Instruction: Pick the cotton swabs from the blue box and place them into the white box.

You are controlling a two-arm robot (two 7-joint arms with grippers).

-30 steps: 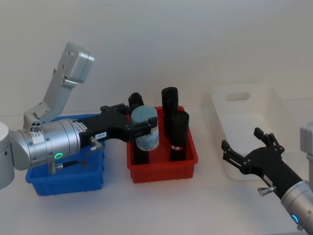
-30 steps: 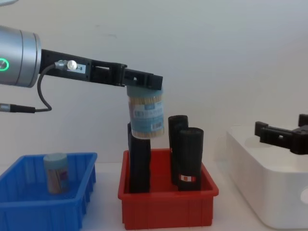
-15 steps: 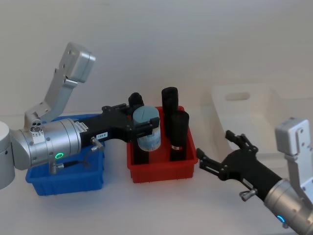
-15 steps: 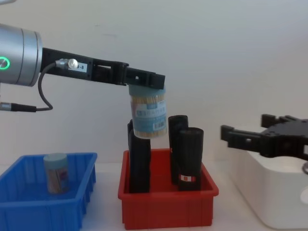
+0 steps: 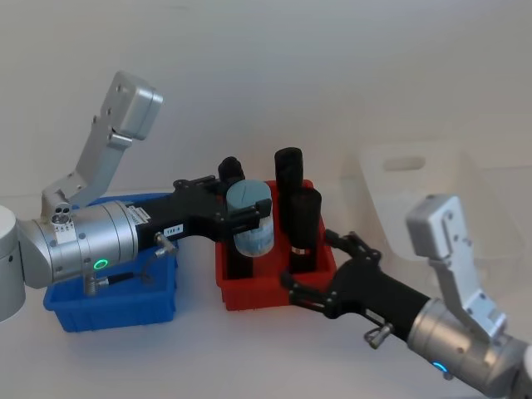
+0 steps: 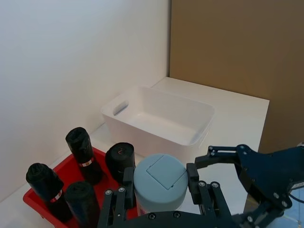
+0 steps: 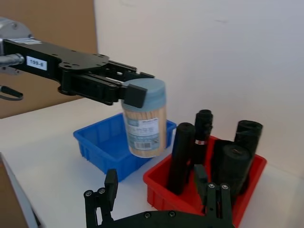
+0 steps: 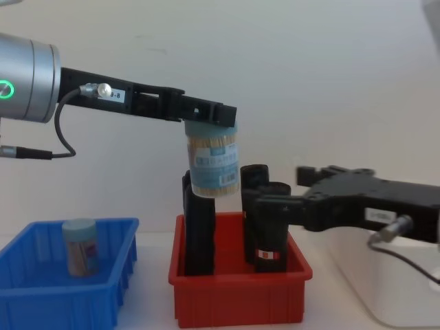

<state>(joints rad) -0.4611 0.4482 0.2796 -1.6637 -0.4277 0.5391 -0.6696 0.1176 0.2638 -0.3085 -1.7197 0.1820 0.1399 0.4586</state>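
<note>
Gripping a cotton swabs jar (image 8: pixel 214 167) by its top, the left hand (image 5: pixel 248 209) holds it over the red bin (image 5: pixel 274 296); a slip, or a knock from the wide-spread right hand (image 5: pixel 310 260) close below, may drop it among black cylinders (image 5: pixel 289 173).

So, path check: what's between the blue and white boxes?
Head view: the red bin of black cylinders; left gripper holds a cotton swab jar over it.

The left hand (image 5: pixel 248 216) is clamped on a jar of cotton swabs (image 5: pixel 252 229), held over the red bin (image 5: pixel 274 293) among black cylinders (image 5: pixel 290 179). The blue box (image 5: pixel 116 309) lies at the bin's 9 o'clock and the white box (image 5: pixel 378 195) at its 2 o'clock. The right hand (image 5: pixel 312 259), fingers spread wide, is at the bin's 4 o'clock corner.
</note>
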